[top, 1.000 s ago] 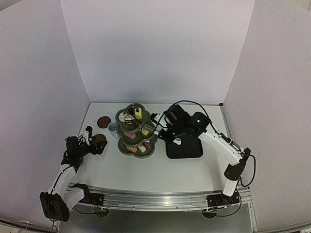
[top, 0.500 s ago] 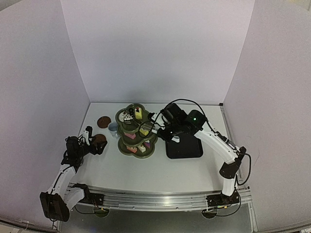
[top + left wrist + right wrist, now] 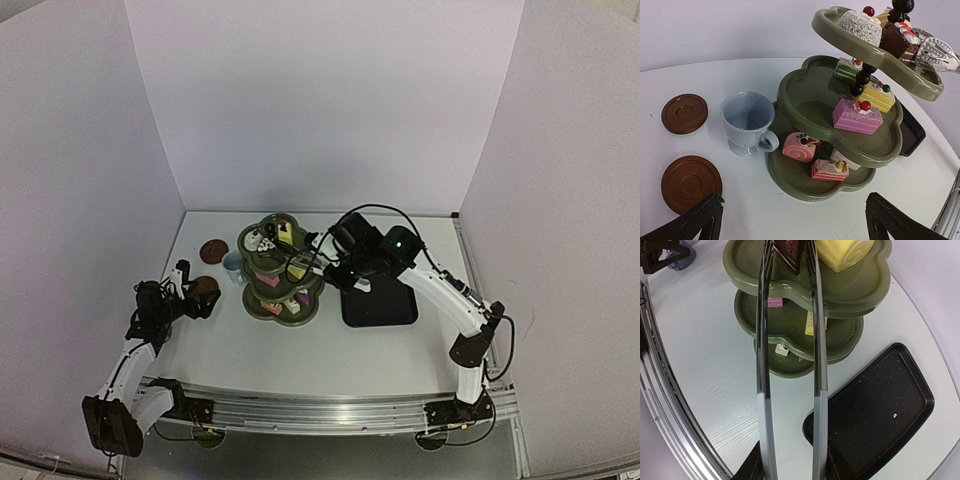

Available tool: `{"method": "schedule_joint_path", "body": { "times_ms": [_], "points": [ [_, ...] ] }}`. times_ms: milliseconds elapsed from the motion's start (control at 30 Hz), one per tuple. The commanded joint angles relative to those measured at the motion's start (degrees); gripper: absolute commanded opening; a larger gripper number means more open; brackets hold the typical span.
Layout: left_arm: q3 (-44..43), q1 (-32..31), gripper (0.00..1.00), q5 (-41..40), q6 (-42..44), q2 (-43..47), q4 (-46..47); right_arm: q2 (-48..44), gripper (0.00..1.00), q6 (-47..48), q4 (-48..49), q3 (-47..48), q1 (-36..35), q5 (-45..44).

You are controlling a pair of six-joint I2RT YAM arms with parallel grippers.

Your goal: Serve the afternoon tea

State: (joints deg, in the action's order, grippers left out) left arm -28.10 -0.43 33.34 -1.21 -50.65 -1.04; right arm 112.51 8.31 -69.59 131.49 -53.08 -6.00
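The olive-green three-tier stand (image 3: 280,275) stands mid-table with small cakes on every tier. My right gripper (image 3: 790,470) is shut on the metal tongs (image 3: 816,365). Their two arms reach over the top tier and flank a chocolate cake (image 3: 790,250) that sits there next to a yellow roll (image 3: 842,252). In the left wrist view the tongs' tip (image 3: 937,52) shows beside that chocolate cake (image 3: 897,40). My left gripper (image 3: 794,210) is open and low on the table, left of the stand. A pale blue cup (image 3: 747,122) and two brown coasters (image 3: 684,113) (image 3: 691,182) lie before it.
A black rectangular tray (image 3: 875,410) lies right of the stand, under my right arm. White walls close in the table on three sides. The metal rail runs along the near edge (image 3: 320,405).
My right arm has moved left, carrying the tongs in over the stand's top tier. The left arm has not moved.
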Motion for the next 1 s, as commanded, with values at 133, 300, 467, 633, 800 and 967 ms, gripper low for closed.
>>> {"method": "schedule_joint_path", "body": {
  "times_ms": [133,300,467,633,800,967],
  "points": [
    [-1.1,0.1,1.00,0.1,1.1,0.7,0.8,-1.6,0.34,-0.8,0.5,2.9,-0.2,1.6],
    [-1.2,0.1,1.00,0.3,1.1,0.7,0.8,-3.1,0.34,-1.3,2.8,4.1,-0.2,4.0],
    [-1.4,0.1,1.00,0.4,1.1,0.7,0.8,-5.6,0.34,-2.0,6.2,3.4,-0.2,3.8],
    [-1.7,0.1,1.00,0.7,1.1,0.6,0.8,-8.0,0.33,-6.2,15.3,3.6,0.1,-1.2],
    [-2.3,0.1,1.00,-0.1,-0.4,0.0,0.8,-10.5,0.32,-20.4,20.4,1.2,7.0,-18.6],
    [-2.8,0.0,1.00,-1.4,-2.8,-0.3,0.8,-14.3,0.31,-31.5,20.3,-12.1,13.5,-25.7]
  ]
}}
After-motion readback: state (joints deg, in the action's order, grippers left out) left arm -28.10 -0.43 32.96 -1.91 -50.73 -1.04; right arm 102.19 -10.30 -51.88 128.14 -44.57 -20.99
